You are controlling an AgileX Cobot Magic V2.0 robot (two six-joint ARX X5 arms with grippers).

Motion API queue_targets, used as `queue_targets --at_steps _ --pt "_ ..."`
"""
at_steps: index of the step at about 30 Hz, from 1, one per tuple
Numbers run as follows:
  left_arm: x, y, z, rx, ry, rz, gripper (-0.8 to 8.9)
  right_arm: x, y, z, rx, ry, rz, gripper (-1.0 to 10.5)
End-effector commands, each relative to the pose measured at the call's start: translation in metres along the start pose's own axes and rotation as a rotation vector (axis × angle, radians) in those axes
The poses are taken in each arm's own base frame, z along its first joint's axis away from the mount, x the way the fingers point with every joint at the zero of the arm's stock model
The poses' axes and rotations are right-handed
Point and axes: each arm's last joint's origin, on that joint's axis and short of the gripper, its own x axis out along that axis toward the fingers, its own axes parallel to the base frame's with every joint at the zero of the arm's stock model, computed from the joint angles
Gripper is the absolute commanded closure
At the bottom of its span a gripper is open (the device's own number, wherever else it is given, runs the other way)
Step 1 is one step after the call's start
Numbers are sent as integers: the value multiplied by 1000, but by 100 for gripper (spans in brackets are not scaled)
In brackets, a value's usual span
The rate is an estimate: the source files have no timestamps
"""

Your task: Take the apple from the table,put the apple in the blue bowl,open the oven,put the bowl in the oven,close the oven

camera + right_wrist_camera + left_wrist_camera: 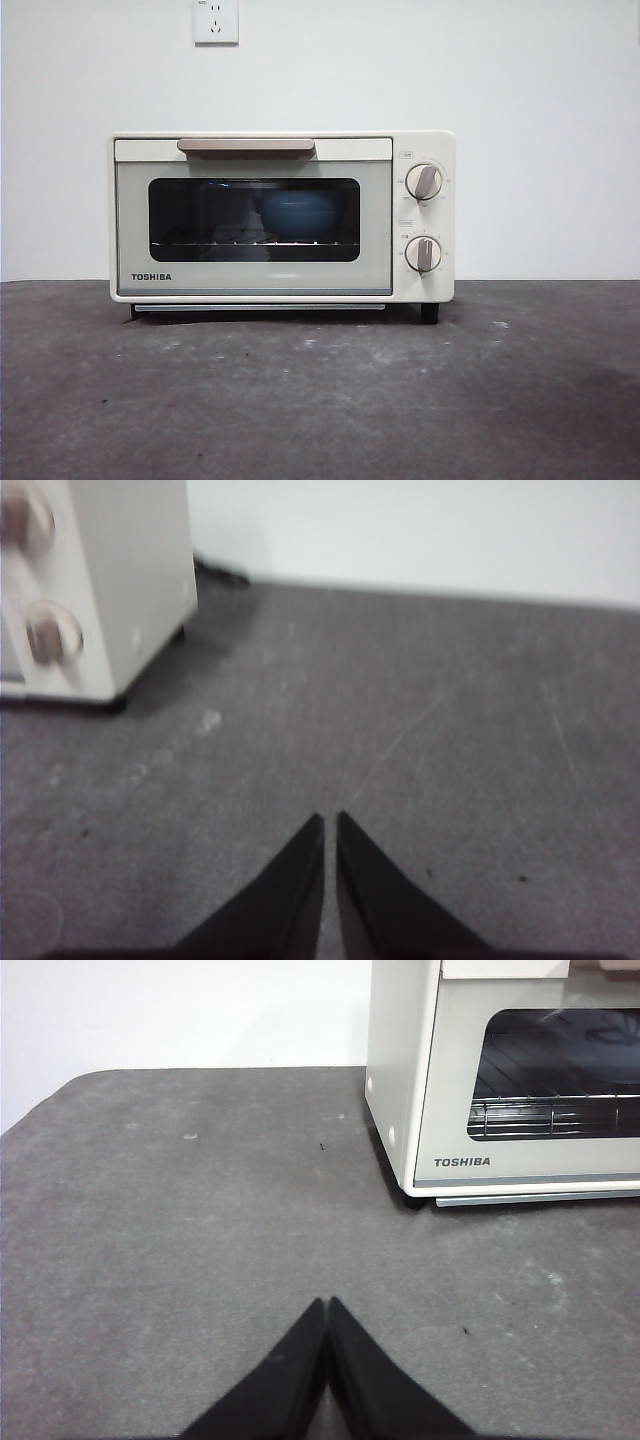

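The cream-white TOSHIBA oven stands on the dark grey table with its door closed. Through the dark glass window the blue bowl shows on the wire rack inside. The apple is hidden. My left gripper hovers over bare table off the oven's left front corner, jaws shut and empty. My right gripper is over bare table beside the oven's knob side, its jaws nearly touching, nothing between them. Neither arm shows in the front view.
A white wall with a socket stands behind the oven. Two round knobs sit on the oven's right panel. A dark cable runs behind the oven. The table's rounded corner lies far from the left gripper.
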Motion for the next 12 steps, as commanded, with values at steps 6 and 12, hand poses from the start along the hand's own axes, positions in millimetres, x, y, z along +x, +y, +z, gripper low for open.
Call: queue_targets --at_steps 6,12 --pt "2 0 -7 -4 15 1 806 0 0 5 14 -60 -4 941" --pt "2 0 -7 -4 15 1 806 0 0 6 14 -73 -3 941"
